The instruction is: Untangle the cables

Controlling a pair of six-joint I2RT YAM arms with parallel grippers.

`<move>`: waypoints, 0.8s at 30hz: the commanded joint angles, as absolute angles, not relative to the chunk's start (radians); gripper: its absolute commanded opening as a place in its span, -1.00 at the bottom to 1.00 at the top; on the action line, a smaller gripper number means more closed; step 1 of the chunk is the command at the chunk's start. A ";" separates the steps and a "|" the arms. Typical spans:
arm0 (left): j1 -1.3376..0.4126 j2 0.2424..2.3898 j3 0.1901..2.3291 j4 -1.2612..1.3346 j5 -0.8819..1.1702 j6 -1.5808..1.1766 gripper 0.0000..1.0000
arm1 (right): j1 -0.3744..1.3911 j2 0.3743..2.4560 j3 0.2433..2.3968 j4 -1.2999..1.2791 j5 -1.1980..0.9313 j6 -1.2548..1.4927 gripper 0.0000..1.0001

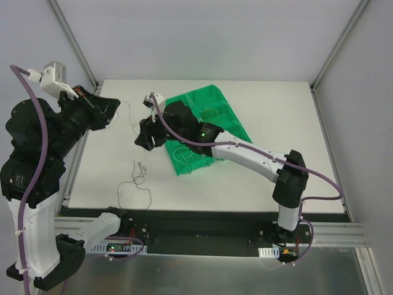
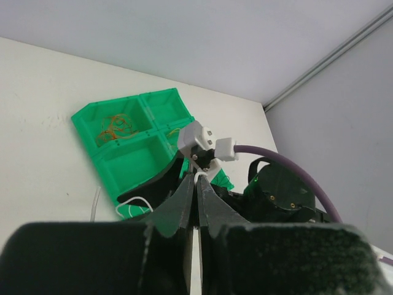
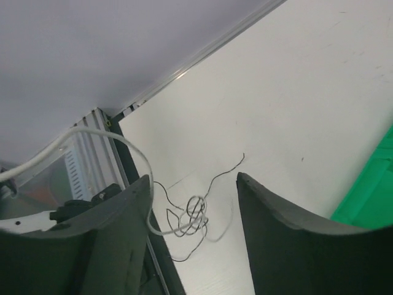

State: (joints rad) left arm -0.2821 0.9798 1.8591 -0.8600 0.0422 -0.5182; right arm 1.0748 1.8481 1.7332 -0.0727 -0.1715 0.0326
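Observation:
A small tangle of dark thin cables (image 1: pixel 139 175) lies on the white table near its front left; it also shows between my right fingers in the right wrist view (image 3: pixel 193 215). My left gripper (image 1: pixel 113 109) is shut, and a white wire loop shows pinched at its tips (image 2: pixel 200 178). A thin wire (image 1: pixel 130 112) runs from it toward my right gripper (image 1: pixel 142 136). My right gripper (image 3: pixel 193 178) is open above the table, left of the green tray (image 1: pixel 222 98). A white wire (image 3: pixel 123 140) drapes past its left finger.
The green tray (image 2: pixel 132 166) has several compartments; one holds orange wires (image 2: pixel 116 126) and a near one holds a white wire (image 2: pixel 136 203). The tray's corner shows at the right of the right wrist view (image 3: pixel 374 203). A metal rail (image 1: pixel 202 215) borders the table's front.

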 commanded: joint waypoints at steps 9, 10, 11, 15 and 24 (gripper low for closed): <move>-0.287 1.038 1.832 -0.896 -0.044 -0.535 -1.00 | 1.042 1.691 1.835 -0.331 -0.382 0.084 -1.00; -0.287 1.049 1.815 -0.903 -0.046 -0.535 -0.83 | 1.022 1.651 1.807 -0.339 -0.432 0.124 -1.00; -0.287 1.058 1.784 -0.902 -0.025 -0.532 -0.69 | 0.999 1.617 1.765 -0.344 -0.492 0.153 -1.00; -0.287 1.147 1.698 -0.887 0.222 -0.537 -0.32 | 0.911 1.455 1.678 -0.411 -0.552 0.164 -1.00; -0.397 1.206 1.516 -0.694 0.460 -0.529 0.72 | 0.689 1.138 1.491 -0.456 -0.690 0.386 -1.00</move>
